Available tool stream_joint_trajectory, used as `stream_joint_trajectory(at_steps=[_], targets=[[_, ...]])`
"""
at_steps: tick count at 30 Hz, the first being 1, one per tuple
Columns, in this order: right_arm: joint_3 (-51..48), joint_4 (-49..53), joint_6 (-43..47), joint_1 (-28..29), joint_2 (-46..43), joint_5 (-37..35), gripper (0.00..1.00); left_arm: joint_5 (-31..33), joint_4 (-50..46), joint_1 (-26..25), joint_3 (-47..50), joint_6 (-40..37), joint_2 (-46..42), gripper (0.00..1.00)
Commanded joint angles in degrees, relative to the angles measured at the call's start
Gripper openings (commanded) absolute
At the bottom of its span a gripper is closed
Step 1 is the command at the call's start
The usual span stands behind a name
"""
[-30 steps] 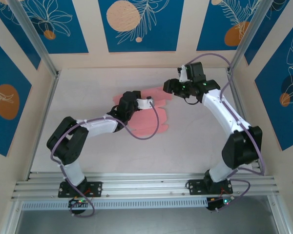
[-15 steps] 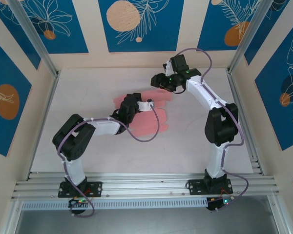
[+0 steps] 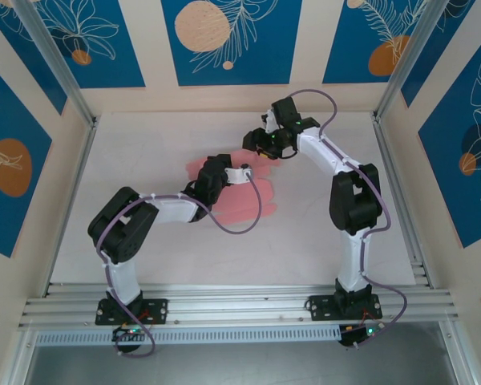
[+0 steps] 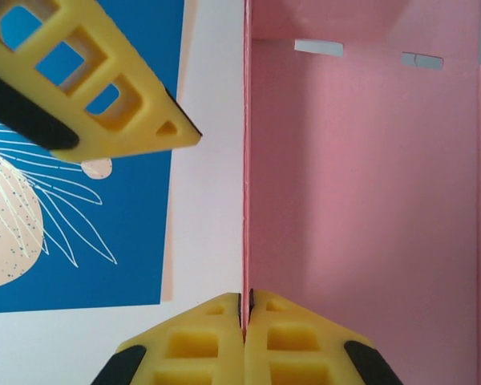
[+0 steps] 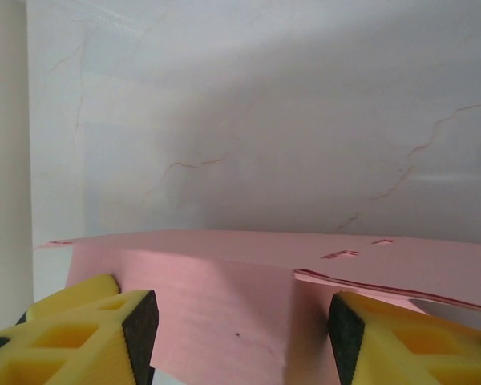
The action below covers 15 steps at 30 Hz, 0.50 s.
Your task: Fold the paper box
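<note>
The paper box is a salmon-pink die-cut card lying mid-table, with one panel lifted upright. My left gripper is shut on the edge of that raised panel; from above it sits over the sheet's far part. My right gripper is at the sheet's far edge, close to the left one. In the right wrist view a raised pink flap lies between its fingers, and this gripper is open. One of its yellow fingers shows in the left wrist view.
The white table is walled by blue-and-cream panels on three sides. Metal posts stand at the back corners and a rail runs along the near edge by both arm bases.
My right arm has swung left and folded in, bringing its gripper from right of the sheet to its far edge. The left arm has barely moved and still pinches the card.
</note>
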<state>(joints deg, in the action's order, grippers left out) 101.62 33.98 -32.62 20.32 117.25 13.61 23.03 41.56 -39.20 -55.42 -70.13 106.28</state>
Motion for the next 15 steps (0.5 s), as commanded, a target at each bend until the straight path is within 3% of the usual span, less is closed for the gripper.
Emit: stream_joint_trajectory(at_steps=[1, 6, 11, 15], targets=[[-0.86, -3.19, -3.18, 0.52, 0.82, 5.28, 0.57, 0.33, 2.21, -1.2, 0.22, 1.86, 0.49, 0.0], [-3.12, -5.84, -4.86, 0.68, 0.88, 5.57, 0.37, 0.9, 3.67, -1.72, 0.64, 0.84, 2.09, 0.0], [-8.16, -7.08, -4.38, -0.64, -2.63, 4.54, 0.39, 3.28, 8.08, -1.72, 1.61, -3.74, 5.05, 0.0], [-15.03, -10.2, -4.23, -2.81, -7.84, 5.21, 0.46, 2.97, 7.57, -1.57, 1.39, -4.56, 6.2, 0.0]])
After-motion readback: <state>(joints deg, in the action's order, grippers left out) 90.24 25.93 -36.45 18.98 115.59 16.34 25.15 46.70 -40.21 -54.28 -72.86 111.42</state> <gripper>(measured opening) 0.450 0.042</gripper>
